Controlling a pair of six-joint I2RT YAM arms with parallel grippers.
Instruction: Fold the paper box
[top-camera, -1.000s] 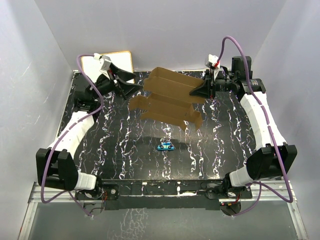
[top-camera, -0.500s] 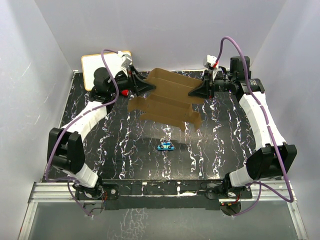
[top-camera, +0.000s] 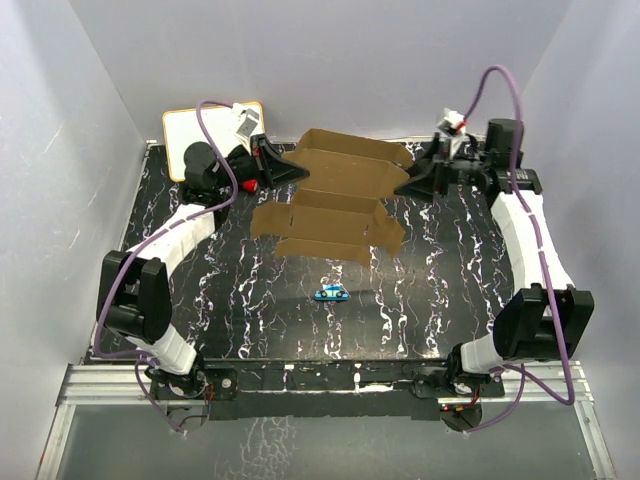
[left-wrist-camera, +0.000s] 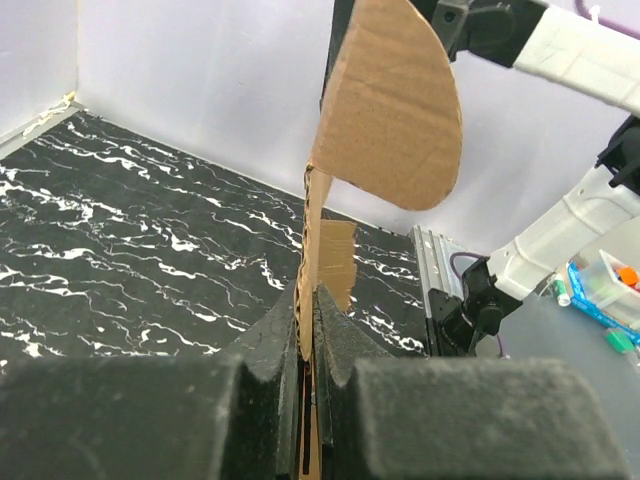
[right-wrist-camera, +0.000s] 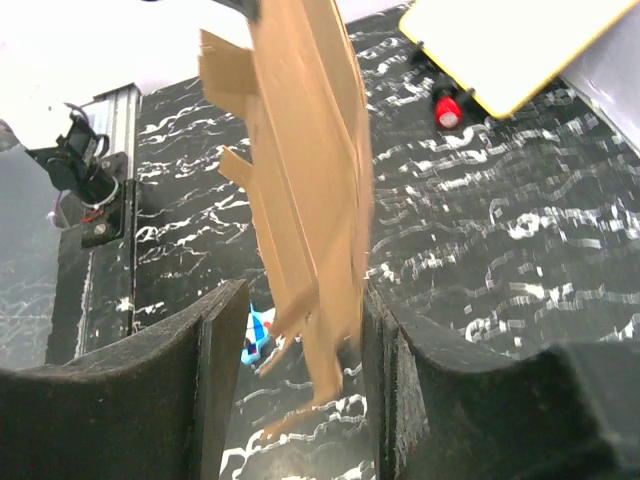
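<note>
At left, the left pincer (top-camera: 293, 170) is clamped on the left edge of the paper box (top-camera: 340, 205), a brown die-cut sheet over the far middle of the black bench (top-camera: 450, 280). At right, the right pincer (top-camera: 402, 187) stands parted, its fingers either side of the sheet's right edge.

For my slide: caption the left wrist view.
Left tool pinches the paper box sheet edge-on above the black marbled table.

White board (top-camera: 188, 132) back-left corner, sm blue item (top-camera: 329, 292) mid table (top-camera: 250, 315).
</note>
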